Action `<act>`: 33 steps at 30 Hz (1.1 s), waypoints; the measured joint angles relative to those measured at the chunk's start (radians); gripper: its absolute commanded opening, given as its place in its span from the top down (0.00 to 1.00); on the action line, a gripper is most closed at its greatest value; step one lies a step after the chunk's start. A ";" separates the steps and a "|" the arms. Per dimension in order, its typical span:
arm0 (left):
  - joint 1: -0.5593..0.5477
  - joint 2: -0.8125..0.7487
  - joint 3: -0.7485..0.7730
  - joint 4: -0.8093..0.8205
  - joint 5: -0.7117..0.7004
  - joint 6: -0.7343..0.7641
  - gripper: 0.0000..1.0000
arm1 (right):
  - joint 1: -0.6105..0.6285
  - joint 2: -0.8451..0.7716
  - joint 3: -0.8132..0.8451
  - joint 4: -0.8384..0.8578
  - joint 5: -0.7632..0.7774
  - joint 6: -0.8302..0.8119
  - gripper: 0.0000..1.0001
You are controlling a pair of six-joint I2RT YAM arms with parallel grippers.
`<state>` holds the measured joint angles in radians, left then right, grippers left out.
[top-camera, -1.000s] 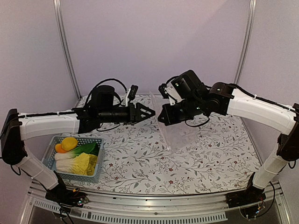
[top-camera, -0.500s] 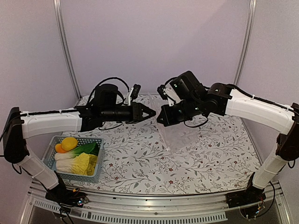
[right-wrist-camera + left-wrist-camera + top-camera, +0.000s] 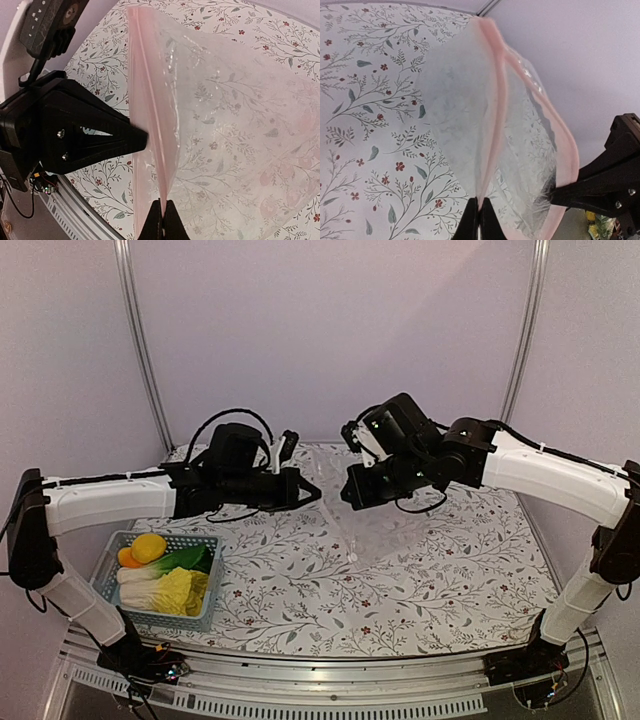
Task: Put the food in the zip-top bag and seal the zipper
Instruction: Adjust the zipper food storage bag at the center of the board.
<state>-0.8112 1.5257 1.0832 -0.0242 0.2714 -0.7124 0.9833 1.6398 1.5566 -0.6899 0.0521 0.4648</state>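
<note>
While left gripper and right gripper pinch it, zip-top bag held between.

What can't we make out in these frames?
- Top view: the zip-top bag outline barely shows, being clear plastic over patterned cloth. The left gripper and right gripper cover its mouth.
- Top view: the orange fruit is mostly hidden behind the yellow fruit.
- Left wrist: the far end of the zipper is blurred.
- Right wrist: the bag's far end is cut off by the right edge.
</note>
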 measured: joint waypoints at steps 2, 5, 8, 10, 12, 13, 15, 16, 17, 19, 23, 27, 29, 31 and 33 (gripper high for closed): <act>-0.001 0.000 0.008 -0.045 -0.038 0.018 1.00 | 0.000 0.000 0.002 -0.003 0.010 0.002 1.00; -0.003 0.002 0.018 -0.106 -0.096 0.048 1.00 | 0.000 -0.003 0.003 -0.006 0.025 0.003 1.00; -0.007 0.012 0.030 -0.153 -0.149 0.074 1.00 | 0.001 -0.014 0.003 -0.010 0.032 0.004 1.00; -0.011 0.020 0.037 -0.180 -0.181 0.088 1.00 | 0.005 -0.028 0.005 -0.014 0.043 0.003 1.00; -0.017 0.026 0.043 -0.202 -0.211 0.101 1.00 | 0.010 -0.042 0.009 -0.017 0.048 0.003 1.00; -0.020 0.028 0.046 -0.211 -0.227 0.108 1.00 | 0.013 -0.048 0.012 -0.019 0.050 0.003 1.00; -0.029 0.030 0.051 -0.227 -0.258 0.119 1.00 | 0.024 -0.057 0.025 -0.020 0.053 0.003 1.00; -0.033 0.031 0.055 -0.234 -0.274 0.123 1.00 | 0.027 -0.058 0.028 -0.020 0.055 0.002 1.00; -0.038 0.031 0.059 -0.243 -0.298 0.130 1.00 | 0.032 -0.060 0.030 -0.020 0.055 0.002 1.00; -0.045 0.031 0.063 -0.249 -0.320 0.137 1.00 | 0.038 -0.060 0.030 -0.021 0.060 0.002 1.00; -0.054 0.031 0.066 -0.254 -0.378 0.145 0.87 | 0.040 -0.060 0.030 -0.029 0.079 0.004 1.00; -0.055 0.029 0.060 -0.223 -0.358 0.138 0.63 | 0.040 -0.059 0.030 -0.036 0.108 0.018 1.00; -0.055 0.028 0.053 -0.191 -0.317 0.126 0.55 | 0.040 -0.052 0.030 -0.035 0.123 0.031 1.00; -0.055 0.028 0.047 -0.166 -0.274 0.113 0.49 | 0.040 -0.040 0.030 -0.036 0.134 0.042 1.00; -0.055 0.028 0.041 -0.134 -0.230 0.088 0.44 | 0.040 -0.027 0.030 -0.035 0.138 0.053 1.00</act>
<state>-0.8661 1.5536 1.1240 -0.1585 0.0418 -0.6243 1.0229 1.6123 1.5867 -0.7254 0.1905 0.5179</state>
